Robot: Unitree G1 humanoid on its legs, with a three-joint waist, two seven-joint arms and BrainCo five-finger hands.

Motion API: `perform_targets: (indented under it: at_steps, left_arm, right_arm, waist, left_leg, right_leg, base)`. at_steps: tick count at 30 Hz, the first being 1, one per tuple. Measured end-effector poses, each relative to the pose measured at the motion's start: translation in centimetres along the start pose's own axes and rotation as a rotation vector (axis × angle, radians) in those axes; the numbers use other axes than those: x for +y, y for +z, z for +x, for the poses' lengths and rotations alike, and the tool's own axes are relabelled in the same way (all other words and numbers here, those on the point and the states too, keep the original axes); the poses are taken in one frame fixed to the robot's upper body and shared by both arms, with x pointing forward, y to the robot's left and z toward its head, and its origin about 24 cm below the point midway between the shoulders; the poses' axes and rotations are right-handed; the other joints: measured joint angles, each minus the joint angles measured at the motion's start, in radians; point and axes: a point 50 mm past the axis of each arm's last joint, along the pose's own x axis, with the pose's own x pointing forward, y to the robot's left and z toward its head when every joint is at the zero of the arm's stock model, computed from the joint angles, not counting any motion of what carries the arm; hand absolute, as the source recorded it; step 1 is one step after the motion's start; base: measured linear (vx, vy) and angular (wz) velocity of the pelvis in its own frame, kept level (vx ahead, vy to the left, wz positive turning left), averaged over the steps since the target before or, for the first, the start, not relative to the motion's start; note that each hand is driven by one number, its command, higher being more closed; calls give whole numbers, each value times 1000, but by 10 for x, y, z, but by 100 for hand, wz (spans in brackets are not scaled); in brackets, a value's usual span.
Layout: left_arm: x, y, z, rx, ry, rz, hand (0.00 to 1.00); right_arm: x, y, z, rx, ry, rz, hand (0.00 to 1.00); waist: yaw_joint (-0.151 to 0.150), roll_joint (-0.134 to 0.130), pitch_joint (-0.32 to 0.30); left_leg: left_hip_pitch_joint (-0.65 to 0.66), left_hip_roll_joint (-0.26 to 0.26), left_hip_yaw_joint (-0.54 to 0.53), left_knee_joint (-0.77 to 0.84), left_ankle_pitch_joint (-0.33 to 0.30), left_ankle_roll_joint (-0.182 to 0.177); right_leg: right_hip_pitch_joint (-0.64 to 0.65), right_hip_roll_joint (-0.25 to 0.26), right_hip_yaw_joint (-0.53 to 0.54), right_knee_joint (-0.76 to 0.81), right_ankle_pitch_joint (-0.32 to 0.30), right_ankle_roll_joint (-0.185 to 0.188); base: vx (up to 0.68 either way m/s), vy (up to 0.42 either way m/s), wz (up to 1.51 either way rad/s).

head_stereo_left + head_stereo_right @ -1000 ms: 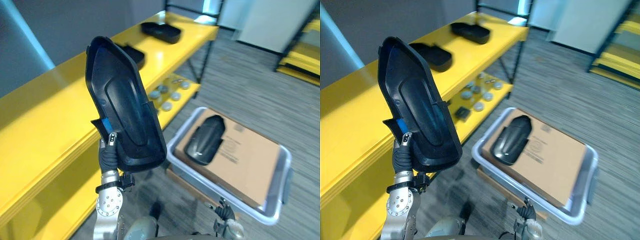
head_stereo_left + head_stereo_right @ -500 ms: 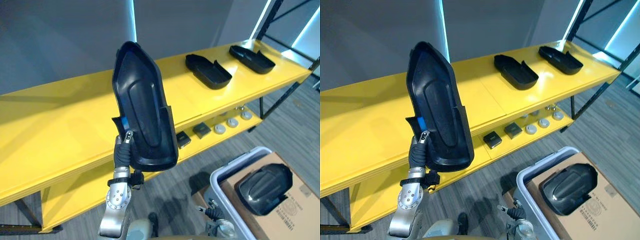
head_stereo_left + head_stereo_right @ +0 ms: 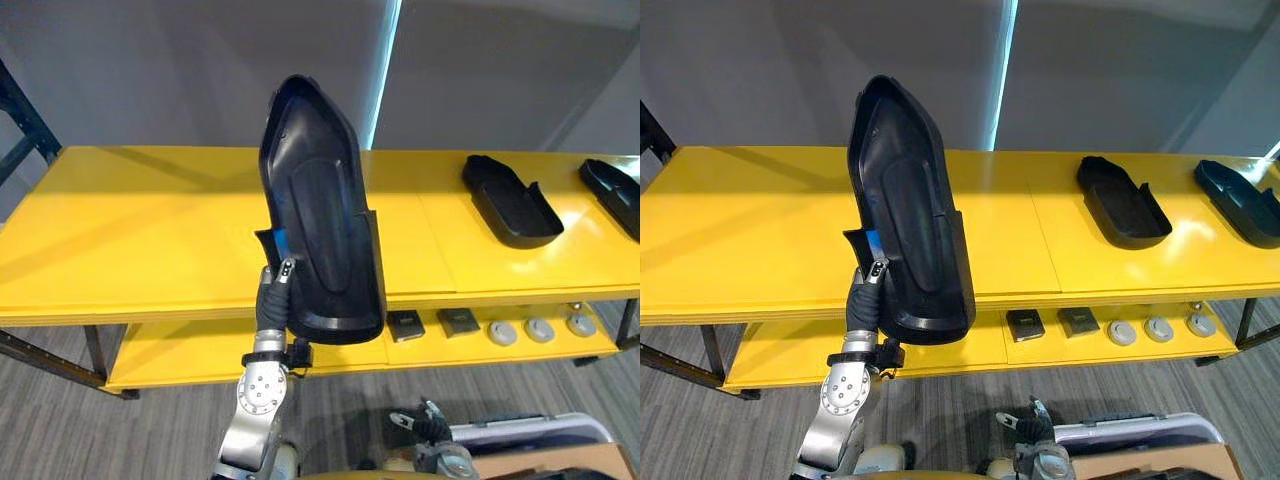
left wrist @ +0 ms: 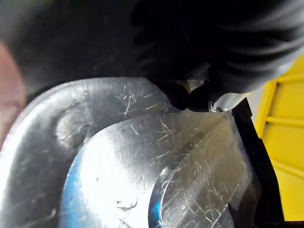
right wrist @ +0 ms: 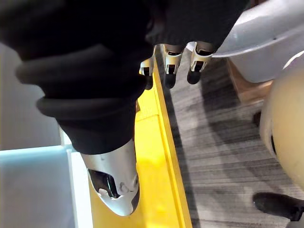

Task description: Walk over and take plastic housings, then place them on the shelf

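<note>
Right hand (image 5: 170,61), low in front of the yellow shelf (image 3: 130,230): fingers relaxed and straight, holding nothing, beside the rim of a grey bin (image 3: 530,430). Left hand (image 3: 272,303), raised before the shelf's front edge: fingers curled round the lower end of a black plastic housing (image 3: 325,220), held upright, hollow side towards the camera; a blue tag (image 3: 283,240) on it is too small to read. Lower shelf level: two dark blocks (image 3: 405,324) and grey discs (image 3: 503,333). Top level, right part: two more housings (image 3: 510,200) (image 3: 612,190), lying apart.
</note>
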Motion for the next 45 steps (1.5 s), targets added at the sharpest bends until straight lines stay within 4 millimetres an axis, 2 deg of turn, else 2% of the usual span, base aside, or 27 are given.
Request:
perform_targets:
  at_steps: [6, 11, 14, 17, 21, 25, 27, 32, 36, 40, 45]
  left_arm:
    - [3, 1, 3, -7, 19, 9, 100]
    - [6, 3, 22, -31, 45, 56, 100]
    - [10, -6, 36, -2, 67, 84, 100]
    - [21, -22, 48, 72, 109, 134, 100]
    - [37, -32, 64, 129, 151, 202, 100]
    - [61, -36, 76, 170, 242, 258, 100]
    - [72, -36, 84, 185, 288, 278, 100]
    - [82, -33, 101, 205, 312, 316, 100]
    - [95, -31, 113, 231, 352, 352, 100]
    - [94, -24, 126, 234, 351, 365, 100]
    - [96, -26, 130, 256, 357, 374, 100]
  right_arm:
    - [1, -3, -1, 9, -2, 11, 0]
    - [0, -10, -4, 29, 0, 8, 0]
    - [-1, -15, -5, 48, 0, 3, 0]
    - [-4, -17, -4, 62, -3, -29, 0]
    - [-4, -17, -4, 65, 2, -53, 0]
    - [-1, -10, 0, 45, 38, -94, 0]
    - [0, -8, 1, 38, 48, -102, 0]
    - [0, -5, 2, 29, 52, -122, 0]
    - [-1, 5, 6, 5, 63, -134, 0]
    - [2, 9, 8, -7, 73, -135, 0]
    - [3, 11, 9, -13, 78, -137, 0]
  waist:
    - [1, -8, -8]
    - [1, -18, -34]
    - [-4, -16, -45]
    - [-32, -1, -59]
    - [-45, 1, -59]
    - [-81, 0, -59]
    - [-83, 0, -59]
    - [-88, -1, -57]
    - [-103, -2, -50]
    - [-113, -7, -16]
    - [-115, -8, 5]
  left_leg:
    - [24, 3, 12, -67, 36, 3]
    - [33, 1, 19, -128, 69, 11]
    - [68, 2, 23, -201, 110, 10]
    - [97, 4, 26, -302, 171, 7]
    - [109, 7, 41, -357, 208, 10]
    - [103, 1, 58, -360, 212, 14]
    - [101, -2, 64, -361, 213, 14]
    - [91, -6, 65, -361, 213, 14]
    - [84, -12, 75, -361, 216, 18]
    - [84, -14, 80, -361, 216, 18]
    - [84, -15, 96, -361, 215, 19]
  right_leg:
    - [32, 13, 4, -100, 60, -3]
    - [34, 17, 15, -152, 87, -2]
    - [47, 22, 19, -189, 112, -2]
    - [48, 29, 26, -240, 148, 0]
    - [42, 37, 48, -281, 180, 6]
    - [32, 35, 68, -309, 205, 11]
    - [32, 35, 74, -322, 215, 12]
    - [29, 36, 81, -340, 227, 8]
    - [15, 38, 97, -341, 232, 9]
    - [12, 39, 103, -340, 235, 11]
    - [8, 39, 123, -340, 241, 9]
  base:
    - [12, 4, -5]
    - [-66, 10, -4]
    - [-78, -8, -5]
    - [-80, 0, -6]
    - [-69, 16, -17]
    - [-44, 27, -14]
    - [-21, 17, -12]
    - [-3, 4, -2]
    - [1, 13, -10]
    - [-11, 4, -3]
    - [-16, 9, -13]
